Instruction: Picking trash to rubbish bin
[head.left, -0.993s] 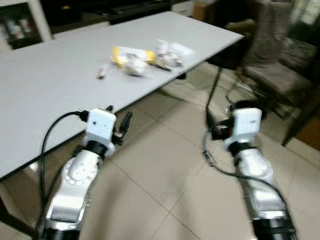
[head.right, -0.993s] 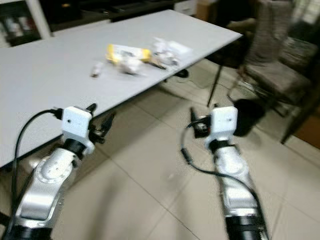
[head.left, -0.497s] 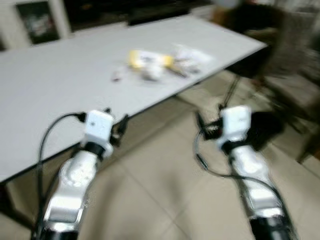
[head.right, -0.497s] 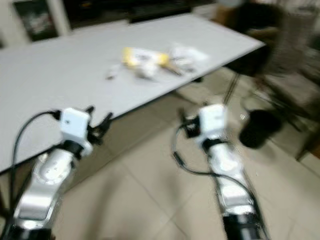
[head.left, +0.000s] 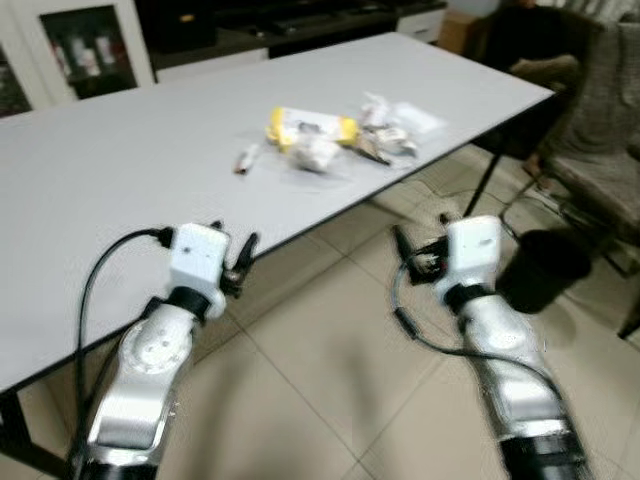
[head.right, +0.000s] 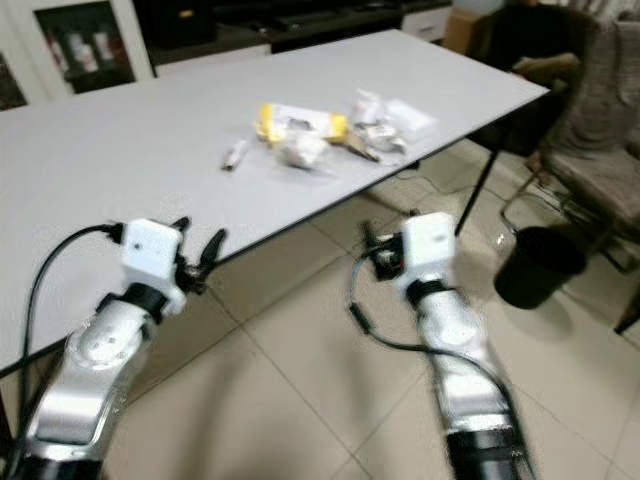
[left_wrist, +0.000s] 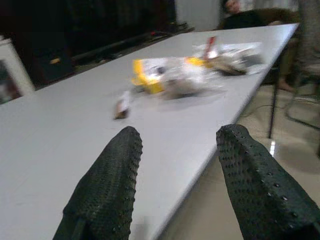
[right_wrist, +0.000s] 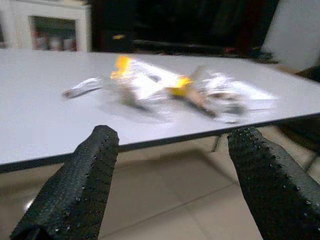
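A pile of trash lies on the white table (head.left: 120, 170): a yellow packet (head.left: 305, 127), a crumpled white wrapper (head.left: 316, 154), clear wrappers (head.left: 396, 124) and a small wrapper (head.left: 244, 159) apart to the left. A black rubbish bin (head.left: 543, 270) stands on the floor to the right, beyond my right arm. My left gripper (head.left: 241, 264) is open at the table's near edge, short of the trash (left_wrist: 175, 75). My right gripper (head.right: 374, 244) is open over the floor, above table height, facing the pile (right_wrist: 170, 87).
A padded chair (head.left: 600, 130) stands at the far right behind the bin. A person (left_wrist: 240, 15) sits past the table's far end. White cabinets (head.left: 80, 45) line the back wall. Beige tiled floor (head.left: 320, 380) lies between my arms.
The whole view has shifted and sharpened as the camera moved; the trash pile and bin now sit further right and closer. Both arms have moved and turned a little, grippers still open.
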